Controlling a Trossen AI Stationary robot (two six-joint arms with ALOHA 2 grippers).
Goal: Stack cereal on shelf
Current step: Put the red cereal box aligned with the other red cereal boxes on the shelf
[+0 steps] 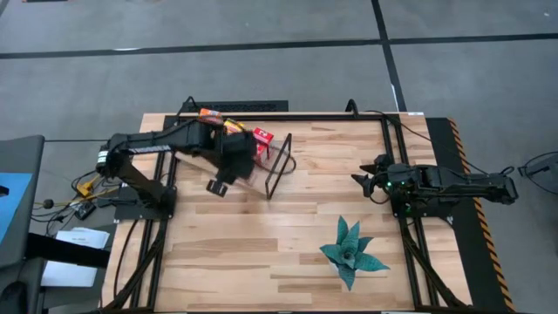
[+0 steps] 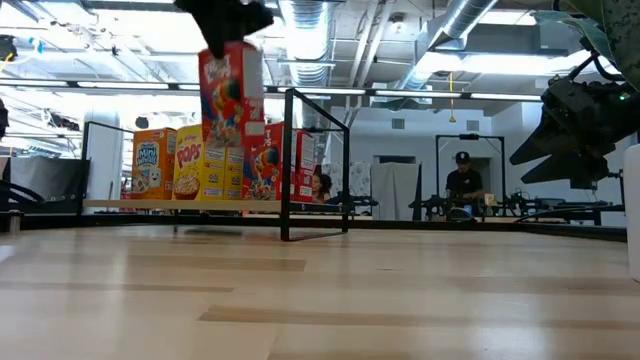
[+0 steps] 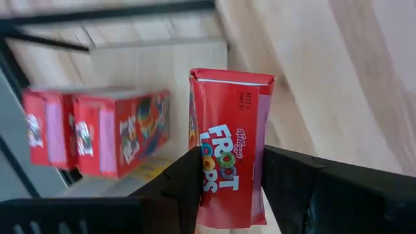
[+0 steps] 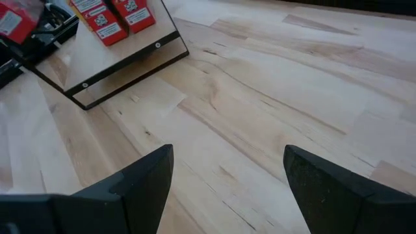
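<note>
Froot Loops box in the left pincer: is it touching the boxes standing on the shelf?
Apart. In the low view the Froot Loops box hangs from the left pincer, its bottom edge in front of the standing boxes.

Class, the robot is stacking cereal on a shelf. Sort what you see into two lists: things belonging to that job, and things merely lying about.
Belongs to the job:
- Froot Loops box held in the left pincer
- cereal boxes standing on the shelf
- shelf with its black frame

Just lying about:
- green plant on the table
- right pincer, open, waiting
</note>
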